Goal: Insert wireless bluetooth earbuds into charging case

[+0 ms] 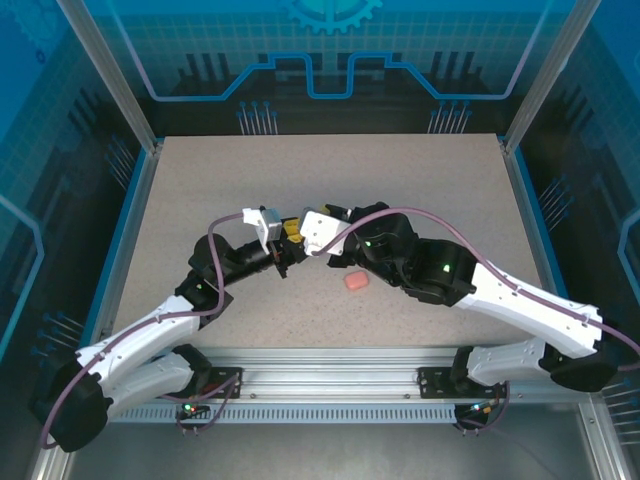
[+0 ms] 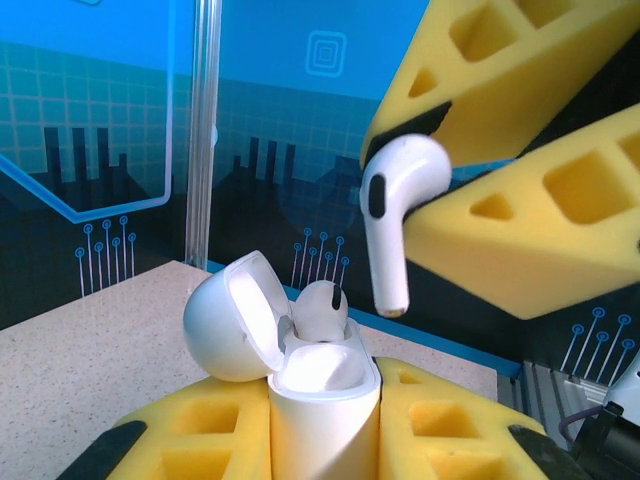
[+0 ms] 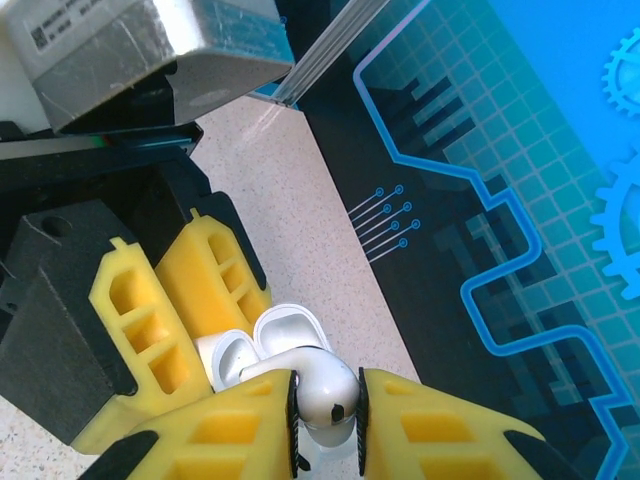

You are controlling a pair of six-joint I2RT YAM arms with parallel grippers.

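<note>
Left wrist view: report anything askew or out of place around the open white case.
Nothing stands out. The open white plastic charging case sits upright in the left gripper with one white earbud seated; the right gripper holds a second white stemmed earbud above it, stem down.

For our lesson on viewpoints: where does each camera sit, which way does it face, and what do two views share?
Top: above and behind, looking down on the table; left arm and right arm show.
Left wrist: looks out over the left gripper, shut on the case.
Right wrist: looks along the right gripper, shut on an earbud.
Shared: both wrist views show case and earbud.
</note>
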